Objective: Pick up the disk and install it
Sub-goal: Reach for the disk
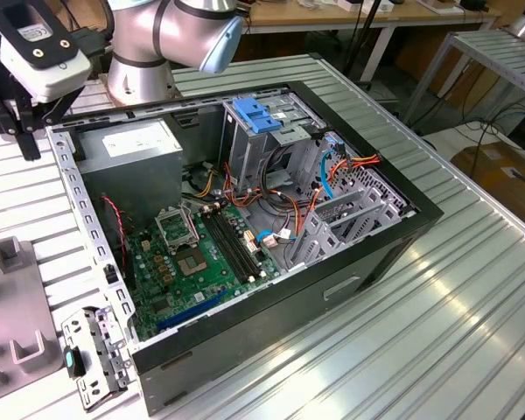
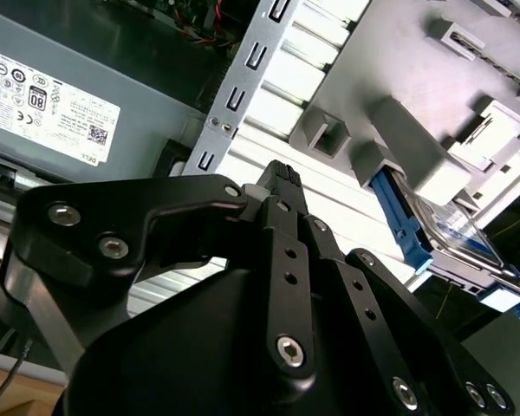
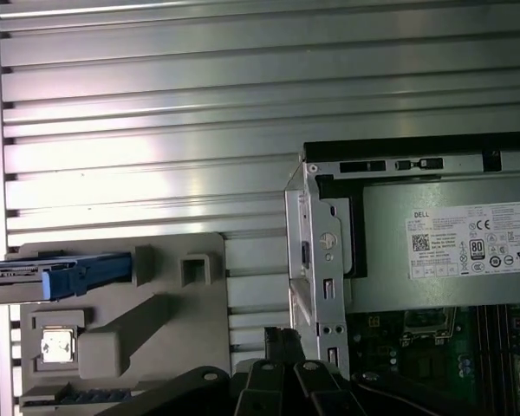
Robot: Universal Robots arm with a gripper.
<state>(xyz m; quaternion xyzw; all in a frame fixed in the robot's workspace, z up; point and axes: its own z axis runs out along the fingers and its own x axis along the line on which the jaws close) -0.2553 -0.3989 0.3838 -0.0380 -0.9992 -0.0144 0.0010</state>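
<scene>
Jaws together and empty, the gripper hangs near the disk in its grey holder; best opened and squared to it first.

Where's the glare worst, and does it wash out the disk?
Exterior view: strongest glare on the ribbed table at the exterior view's left; the computer case interior sits in shade. First wrist view: bright band across the slats, the disk clear of it, blue rail distinct. Second wrist view: slats beside the case nearly white; the disk's top face catches some light.
</scene>
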